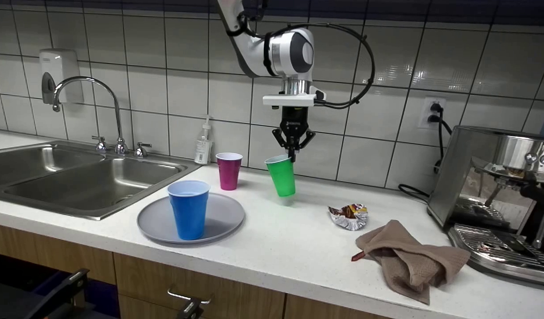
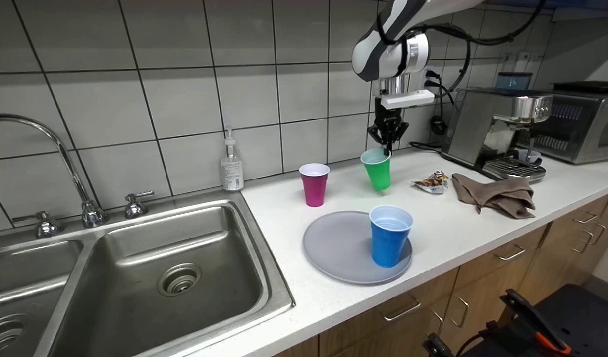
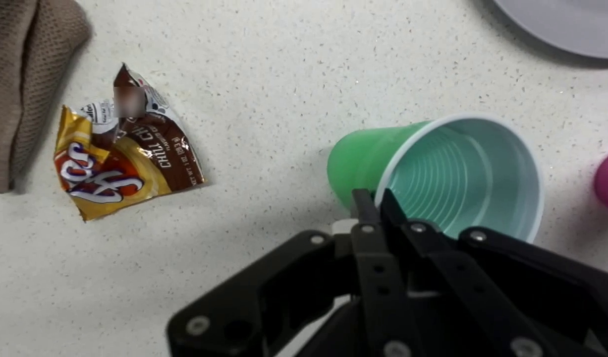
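Observation:
A green cup [image 1: 282, 178] hangs tilted just above the counter, its pale rim pinched by my gripper [image 1: 292, 156]. In the wrist view one fingertip stands inside the green cup [image 3: 356, 153] and one outside, so the gripper [image 3: 375, 195] is shut on the cup wall. The cup's mouth leans away from the snack wrapper, toward a magenta cup [image 2: 314, 188] that stands upright nearby. A blue cup [image 1: 189, 215] stands upright on a grey plate [image 1: 225, 217], toward the counter's front edge. Part of the green cup's near rim is hidden by the fingers in the wrist view.
A torn snack wrapper [image 3: 135, 163] and a crumpled brown cloth [image 1: 409, 257] lie on the counter. Beyond them stands a coffee machine [image 2: 497, 134]. At the opposite end are a double sink [image 1: 99, 177] and a soap bottle [image 2: 232, 166]. A tiled wall [image 1: 325, 146] rises behind.

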### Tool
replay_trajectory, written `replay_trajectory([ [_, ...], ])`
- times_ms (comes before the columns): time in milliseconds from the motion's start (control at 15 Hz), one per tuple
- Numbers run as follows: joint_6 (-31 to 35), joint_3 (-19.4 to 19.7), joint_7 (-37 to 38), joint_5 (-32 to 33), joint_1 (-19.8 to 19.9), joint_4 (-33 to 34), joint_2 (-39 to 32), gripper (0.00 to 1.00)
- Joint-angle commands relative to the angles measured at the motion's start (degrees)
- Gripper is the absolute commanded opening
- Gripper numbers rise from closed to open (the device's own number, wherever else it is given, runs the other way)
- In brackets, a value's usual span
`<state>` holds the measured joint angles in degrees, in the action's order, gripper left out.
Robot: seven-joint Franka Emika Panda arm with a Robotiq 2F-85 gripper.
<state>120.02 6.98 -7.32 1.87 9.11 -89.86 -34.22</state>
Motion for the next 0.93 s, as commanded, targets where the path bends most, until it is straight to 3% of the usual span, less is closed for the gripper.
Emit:
replay_trajectory([
  [0,0.1,-1.4,-2.3,-0.9,1.1,-6.2,6.1,0.01],
  [867,1.1,-2.0,-2.0,-3.2,-0.5,-26.1,22.0,0.01],
])
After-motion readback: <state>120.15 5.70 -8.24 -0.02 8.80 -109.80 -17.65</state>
